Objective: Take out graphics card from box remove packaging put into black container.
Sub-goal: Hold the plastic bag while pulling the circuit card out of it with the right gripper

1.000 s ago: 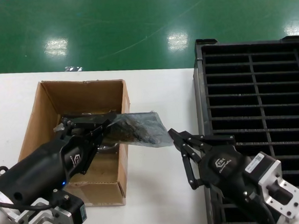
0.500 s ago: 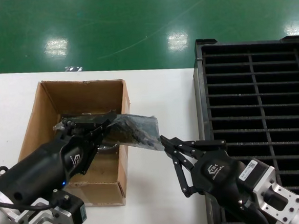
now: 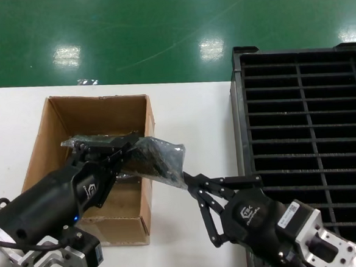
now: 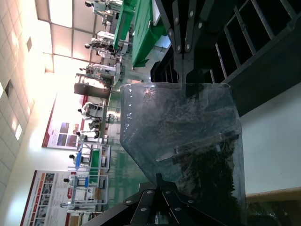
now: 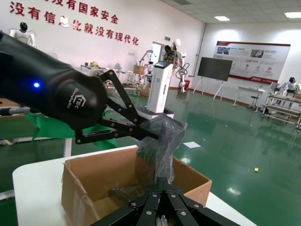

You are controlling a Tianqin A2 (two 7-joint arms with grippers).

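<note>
Head view — bagged card: the graphics card [image 3: 152, 163] sits inside the packaging [image 3: 164, 153], held in the air over the near right wall of the box [image 3: 82, 116], above the white desk [image 3: 183, 115].
Head view — left gripper [image 3: 119, 151]: jaws closed on the box-side end of the bag, carrying it.
Head view — right gripper [image 3: 190, 183]: jaws at the bag's free corner, look pinched on the film (not sure it grips).
Head view — destination: black container [image 3: 305, 118], ribbed black plastic w/ rows of narrow slots, well apart to the right.
Left wrist view — film: packaging [image 4: 183, 141] is thin, glossy, crinkled, see-thru; judged light, floppy, slippery.
Left wrist view — contents: graphics card [image 4: 207, 165] is a dark stiff mass low in the sleeve; judged rigid, fragile, heavier than the bag, so it will sag.
Left wrist view — where to hold: judged best on empty film at the end, not on the board.
Right wrist view — shape: packaging [image 5: 162, 141] hangs bunched between both grippers; the box [image 5: 94, 183] below is plain brown corrugated card w/ stiff walls.
</note>
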